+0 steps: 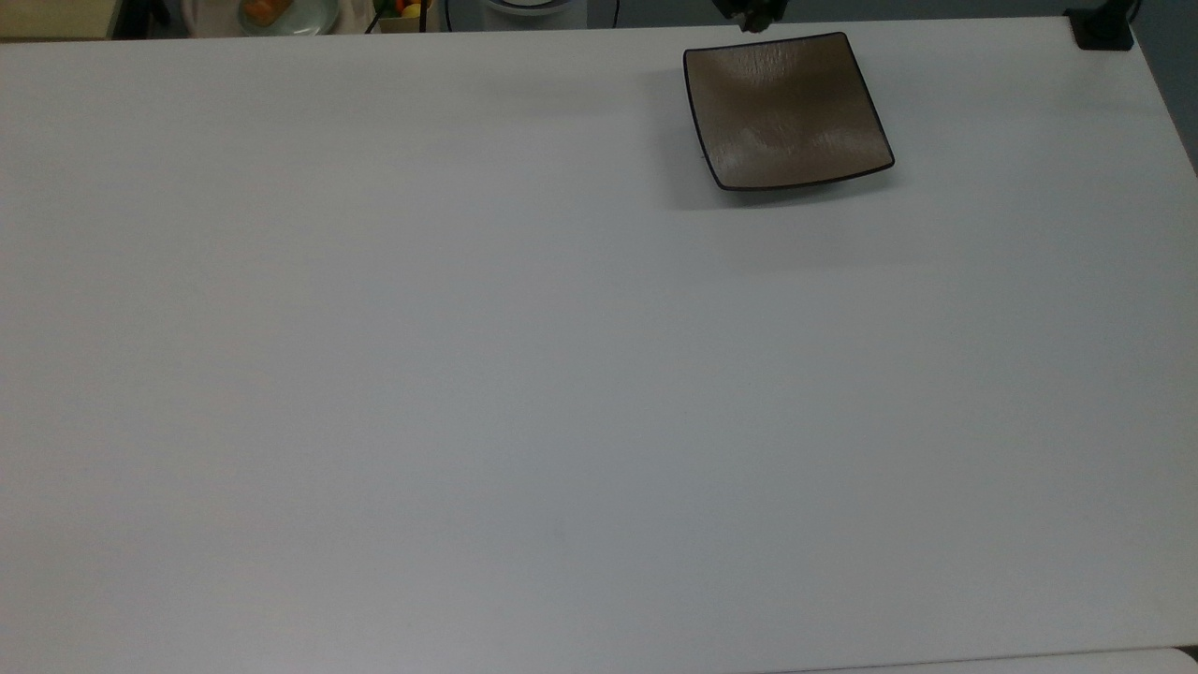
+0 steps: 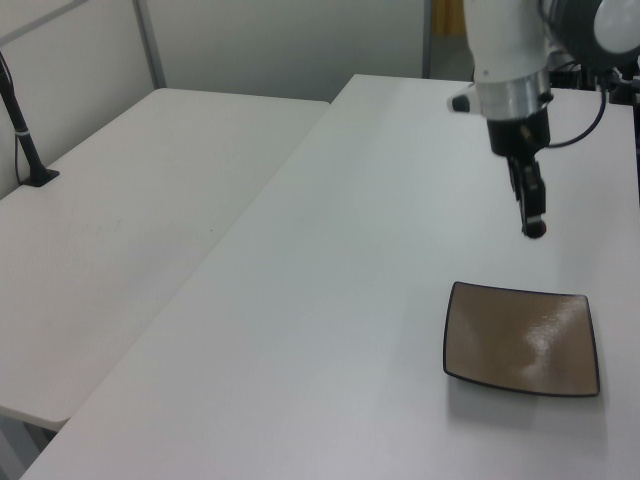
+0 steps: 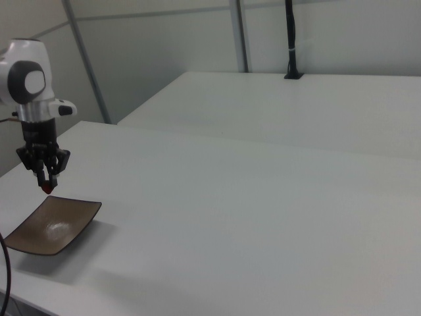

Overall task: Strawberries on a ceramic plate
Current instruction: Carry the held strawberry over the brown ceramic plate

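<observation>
Shown aloft, the gripper [image 3: 47, 187] hangs just above and beside the far edge of the ceramic plate [image 3: 51, 224], its fingers pinched on a tiny red strawberry [image 3: 48, 189] whose tip peeps out below them in the right view. In the left view the gripper [image 2: 535, 228] points down over the white desk [image 2: 350, 290], short of the ceramic plate [image 2: 521, 338], which lies flat and bare near the left view's lower right. In the top view the ceramic plate [image 1: 786, 109] sits near the desk's [image 1: 524, 374] upper edge, with the gripper [image 1: 756, 19] at the plate's top rim.

The step in hand appears to be carrying the fruit over the plate for release. Done well, it calls for travel onward until the strawberry stands over the dished middle, not the upturned rim, then a descent close to the glaze before the fingers part. A release from height would probably let so small and rounded a fruit bounce or roll off the sloping sides; a release over a raised corner risks it sliding to the desk. The descent should stop short of pressing the fruit against the ceramic. Off the desk, at the top view's upper left, a pale round plate of orange food [image 1: 277, 13] plays no part.
</observation>
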Robot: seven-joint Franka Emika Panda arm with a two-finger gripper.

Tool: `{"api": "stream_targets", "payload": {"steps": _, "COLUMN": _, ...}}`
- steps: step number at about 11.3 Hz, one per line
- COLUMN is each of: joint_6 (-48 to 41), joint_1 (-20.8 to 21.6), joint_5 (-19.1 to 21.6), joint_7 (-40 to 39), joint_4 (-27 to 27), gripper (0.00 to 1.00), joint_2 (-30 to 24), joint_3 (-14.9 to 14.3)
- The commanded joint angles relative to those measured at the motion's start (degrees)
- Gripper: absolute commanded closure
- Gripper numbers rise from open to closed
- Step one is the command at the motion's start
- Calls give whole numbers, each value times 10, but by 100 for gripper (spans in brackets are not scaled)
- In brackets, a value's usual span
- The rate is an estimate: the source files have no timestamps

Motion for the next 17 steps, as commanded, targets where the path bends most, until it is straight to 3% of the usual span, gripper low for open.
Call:
{"api": "stream_targets", "payload": {"steps": 1, "joint_6": 88, "joint_1": 30, "joint_5": 16, "joint_7": 74, "joint_4": -37, "gripper": 100, "joint_2": 29, "joint_3": -3}}
{"api": "stream_targets", "payload": {"steps": 5, "joint_6": 202, "joint_1": 53, "joint_5": 16, "joint_7": 114, "joint_4": -94, "gripper": 100, "joint_2": 67, "joint_3": -2}}
{"api": "stream_targets", "payload": {"steps": 13, "joint_6": 259, "joint_1": 77, "joint_5": 16, "joint_7": 117, "joint_4": -111, "gripper": 96, "joint_2": 107, "joint_3": -2}}
{"api": "stream_targets", "payload": {"steps": 15, "joint_6": 258, "joint_1": 77, "joint_5": 15, "joint_7": 117, "joint_4": -112, "gripper": 79, "joint_2": 111, "joint_3": -2}}
{"api": "stream_targets", "payload": {"steps": 17, "joint_6": 257, "joint_1": 77, "joint_5": 14, "joint_7": 116, "joint_4": -112, "gripper": 36, "joint_2": 111, "joint_3": -2}}
